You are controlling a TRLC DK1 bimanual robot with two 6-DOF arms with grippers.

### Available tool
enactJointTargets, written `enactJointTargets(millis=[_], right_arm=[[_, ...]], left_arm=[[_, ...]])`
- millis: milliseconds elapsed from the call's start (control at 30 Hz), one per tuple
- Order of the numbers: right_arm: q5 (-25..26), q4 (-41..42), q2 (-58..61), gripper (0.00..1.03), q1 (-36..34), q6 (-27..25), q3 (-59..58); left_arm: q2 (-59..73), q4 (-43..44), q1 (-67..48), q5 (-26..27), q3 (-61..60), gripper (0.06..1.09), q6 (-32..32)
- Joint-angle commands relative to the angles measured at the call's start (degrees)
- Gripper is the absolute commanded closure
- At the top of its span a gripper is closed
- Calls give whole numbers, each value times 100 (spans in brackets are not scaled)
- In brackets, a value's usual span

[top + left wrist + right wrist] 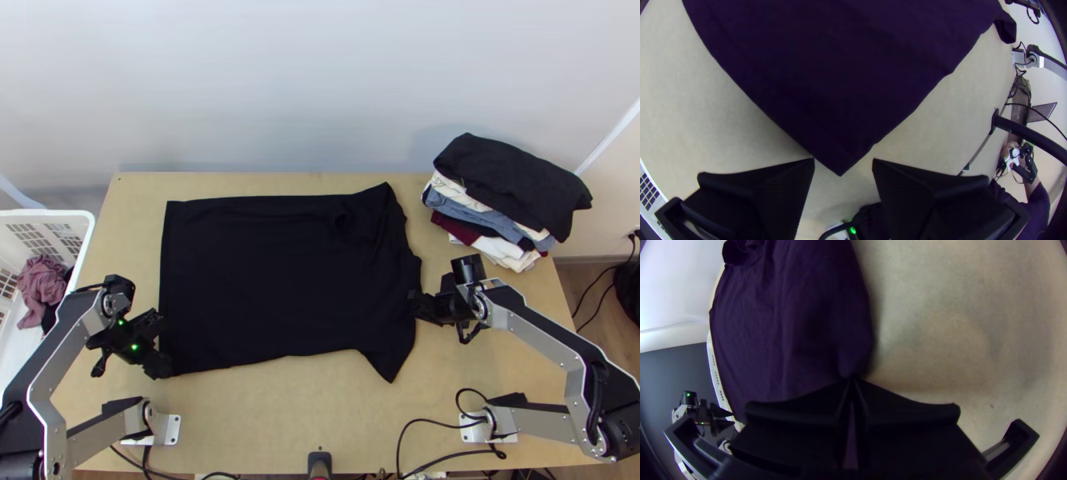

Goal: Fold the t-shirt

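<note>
We see the black t-shirt [272, 280] spread across the overhead frame's centre, its edge pinched at centre right by the right gripper [416, 301]. At lower left, the left gripper [166, 344] has fingers spread around a corner [841, 165]; lifting before they close could, we judge, skew everything.

Right gripper [417, 303], two wide flat black fingers: tips hide how much side edge of the black cloth t-shirt [280, 280] is pinched. T-shirt cut off ahead of the fingertips in both wrist views. Outboard of left gripper [165, 345]: white slatted plastic basket [56, 214], cut off by top view's edge. Past right gripper: multicoloured folded-cloth stack [488, 222], lower layers mostly covered, garment types indeterminate.
</note>
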Motion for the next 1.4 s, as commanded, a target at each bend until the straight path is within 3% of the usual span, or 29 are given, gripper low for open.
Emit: enactJointTargets(millis=[0,333,367,433,467,700,933,1067,1367], right_arm=[[143,37,-27,100,8,98,-235],[160,54,-36,100,17,98,-243],[160,54,-45,100,17,98,-243],[195,54,-80,100,8,98,-261],[222,54,-106,100,8,98,-270],[617,-42,-1504,100,-71,-7,-296],[951,-359,-2672,100,-80,-315,-59],[960,-508,-2927,100,-97,-315,205],[1540,-376,-2831,100,-97,-631,1479]], left_arm=[[161,79,-24,-63,-185,43,-19],[346,114,-173,-63,-404,50,-45],[328,123,-200,-37,-439,64,-54],[161,457,-208,86,-519,102,-72],[91,562,-217,148,-536,104,-81],[-137,984,328,429,-35,105,-318],[-401,1512,662,631,598,105,-1039],[-621,1714,600,675,923,105,-1610],[-717,2294,442,666,2057,105,-3210]])
